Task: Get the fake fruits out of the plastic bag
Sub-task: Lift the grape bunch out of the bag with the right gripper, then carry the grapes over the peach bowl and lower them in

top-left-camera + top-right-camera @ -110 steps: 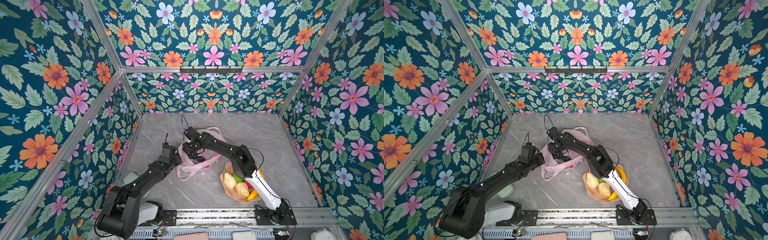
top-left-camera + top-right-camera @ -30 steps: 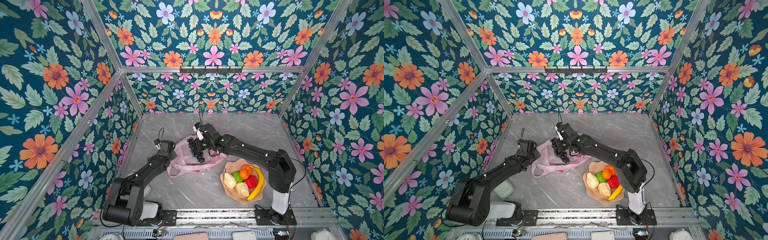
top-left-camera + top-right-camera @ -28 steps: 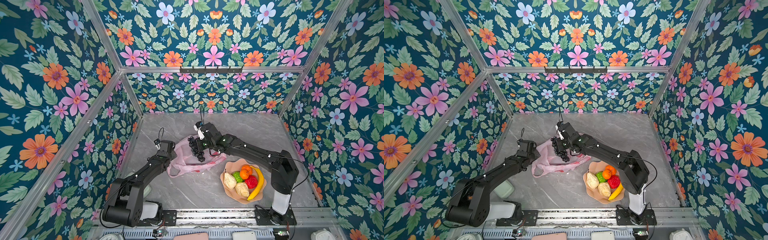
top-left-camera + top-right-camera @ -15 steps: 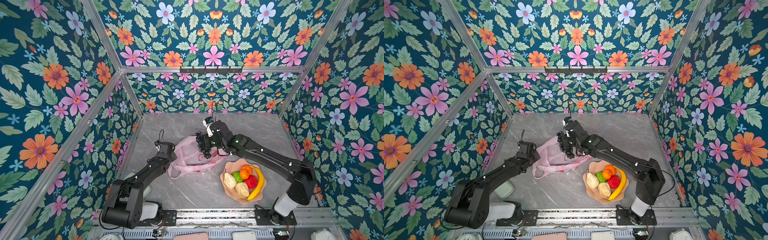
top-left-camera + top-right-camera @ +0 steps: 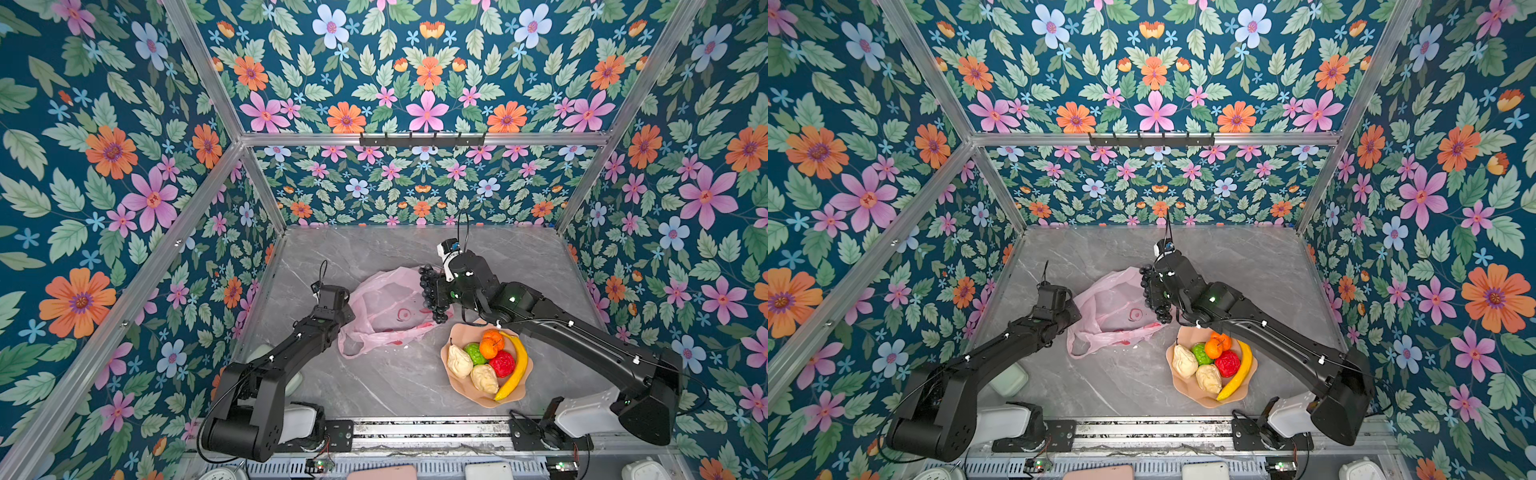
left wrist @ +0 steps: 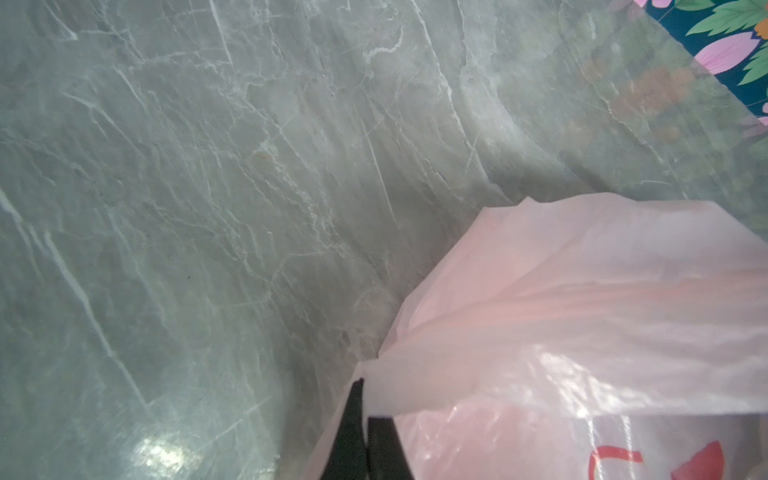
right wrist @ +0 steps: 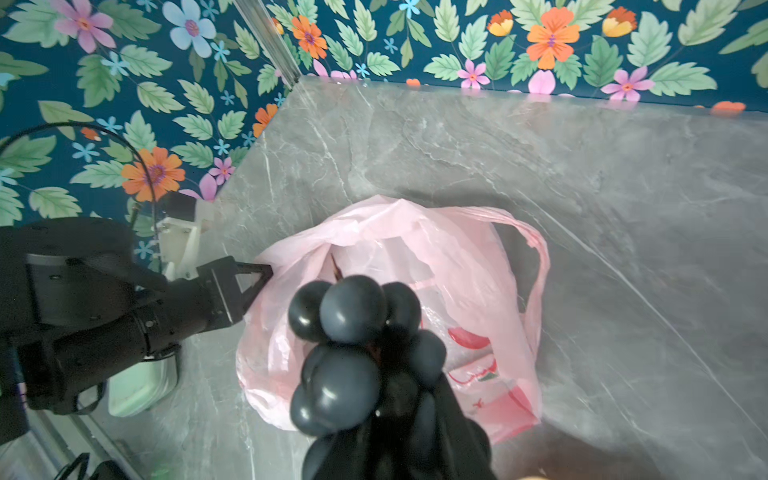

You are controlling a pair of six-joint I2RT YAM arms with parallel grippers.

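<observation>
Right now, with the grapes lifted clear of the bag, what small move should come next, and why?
Probably swing the right gripper over to the plate: it grips the grapes clear above the bag, the other fruits lie on the plate, and the left gripper pinches the bag's edge.

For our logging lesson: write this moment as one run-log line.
left gripper: shut on plastic bag | right gripper: shut on grape bunch, out of bag | plate: other fruits

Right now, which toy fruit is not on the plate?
The dark grapes: the right tool holds them up near the bag, while the other fruits lie on the plate.
</observation>
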